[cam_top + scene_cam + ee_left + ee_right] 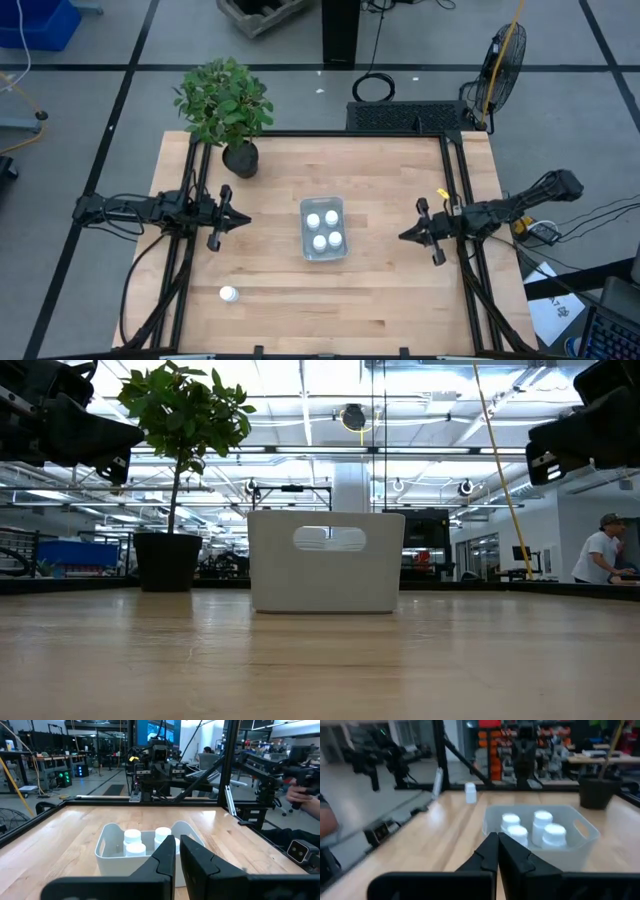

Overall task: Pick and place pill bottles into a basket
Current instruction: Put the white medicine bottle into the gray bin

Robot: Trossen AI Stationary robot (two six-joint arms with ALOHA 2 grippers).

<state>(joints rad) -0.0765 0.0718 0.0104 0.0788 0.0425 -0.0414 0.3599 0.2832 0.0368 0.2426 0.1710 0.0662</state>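
Note:
The pale translucent basket (304, 230) stands at the table's middle and holds several white pill bottles (313, 221), upright on its floor; they also show in the left wrist view (132, 836) and the right wrist view (543, 817). One more bottle (228, 294) stands alone near the front left, and shows in the right wrist view too (470, 793). My left gripper (245, 219) hovers left of the basket, shut and empty, pointing at it. My right gripper (403, 236) hovers right of the basket, shut and empty, also pointing at it.
A potted plant in a black pot (241, 158) stands at the far left of the table. Black frame rails (452, 170) run along the table's left, right and far edges. A person (600, 555) is in the room beyond the table.

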